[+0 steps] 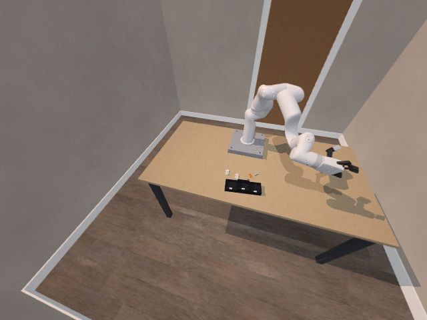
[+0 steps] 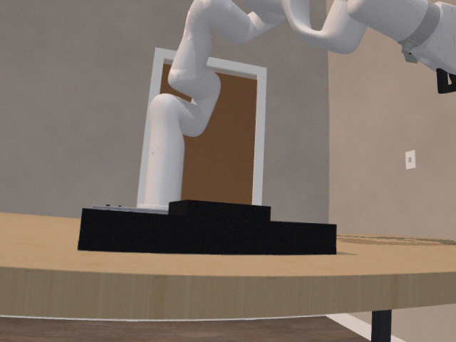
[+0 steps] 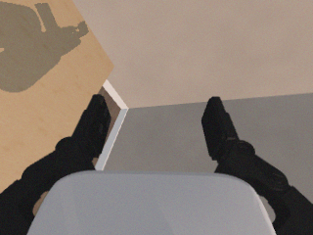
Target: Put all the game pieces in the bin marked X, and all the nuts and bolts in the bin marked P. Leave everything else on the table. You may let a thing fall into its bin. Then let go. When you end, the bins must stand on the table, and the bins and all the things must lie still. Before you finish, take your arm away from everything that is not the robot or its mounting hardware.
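Currently my gripper point(image 1: 348, 167) hangs far to one side, near the worktop point(image 1: 207, 151) corner by the beige wall, its fingers spread fully and holding nothing; I judge no sorting has begun. The small pieces point(image 1: 241, 175) lie in a row just behind the black bins point(image 1: 242, 187), well apart from the arm. Two look like pale blocks, one is orange, one grey; I cannot tell them apart better, nor read the bin marks. The worktop is light wood on dark legs, over a brown plank floor; grey walls, a brown door behind.
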`<state>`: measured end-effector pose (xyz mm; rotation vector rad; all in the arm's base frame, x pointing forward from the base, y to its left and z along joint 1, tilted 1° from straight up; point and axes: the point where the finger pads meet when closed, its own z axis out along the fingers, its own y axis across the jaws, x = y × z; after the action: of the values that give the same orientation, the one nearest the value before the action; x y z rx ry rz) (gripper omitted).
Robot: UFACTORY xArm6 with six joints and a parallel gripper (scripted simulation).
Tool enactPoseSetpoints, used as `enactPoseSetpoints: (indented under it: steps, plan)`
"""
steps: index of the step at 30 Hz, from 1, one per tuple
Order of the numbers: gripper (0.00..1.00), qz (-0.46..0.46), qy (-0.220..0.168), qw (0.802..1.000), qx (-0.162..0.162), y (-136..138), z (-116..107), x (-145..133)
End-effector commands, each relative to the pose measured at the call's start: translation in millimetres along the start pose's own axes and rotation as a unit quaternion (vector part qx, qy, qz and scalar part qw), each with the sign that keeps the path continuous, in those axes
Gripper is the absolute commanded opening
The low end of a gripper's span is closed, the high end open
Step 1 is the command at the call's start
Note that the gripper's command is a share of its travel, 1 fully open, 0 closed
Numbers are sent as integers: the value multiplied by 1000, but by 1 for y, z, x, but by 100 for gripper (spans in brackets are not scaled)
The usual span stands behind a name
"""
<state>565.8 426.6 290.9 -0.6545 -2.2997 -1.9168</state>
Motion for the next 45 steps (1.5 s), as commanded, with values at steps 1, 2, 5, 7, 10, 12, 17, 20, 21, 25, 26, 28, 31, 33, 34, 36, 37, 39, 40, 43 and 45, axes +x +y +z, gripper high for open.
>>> enactPoseSetpoints:
  steps: [1, 2, 5, 7, 10, 12, 17, 20, 21, 25, 26, 28, 31, 33, 34, 36, 37, 39, 40, 43, 45]
  plan:
    - [100, -2, 0, 1000, -2, 3, 0, 1]
    - [100, -2, 0, 1000, -2, 3, 0, 1]
    - [100, -2, 0, 1000, -2, 3, 0, 1]
    - [100, -2, 0, 1000, -2, 3, 0, 1]
    - [100, -2, 0, 1000, -2, 3, 0, 1]
    - [100, -2, 0, 1000, -2, 3, 0, 1]
    - [100, -2, 0, 1000, -2, 3, 0, 1]
    - [7, -2, 0, 1000, -2, -20, 5, -8]
    - [7, -2, 0, 1000, -2, -28, 7, -11]
    - [7, -2, 0, 1000, -2, -58, 14, -22]
    - [7, -2, 0, 1000, -2, -66, 16, -25]
    - [7, -2, 0, 1000, -2, -81, 19, -31]
    - [7, -2, 0, 1000, -2, -99, 23, -37]
    - [7, -2, 0, 1000, -2, -99, 23, -37]
    - [7, -2, 0, 1000, -2, -99, 23, -37]
    - [7, -6, -12, 1000, 2, -101, 7, -37]
    - [7, -30, -8, 999, 9, -101, -1, -37]
    - [7, -74, -1, 997, 22, -100, -5, -37]
    - [7, -86, 1, 996, 25, -100, -5, -37]
    - [7, -138, 7, 990, 40, -102, -14, -37]
    - [7, -172, 10, 984, 50, -102, -19, -37]
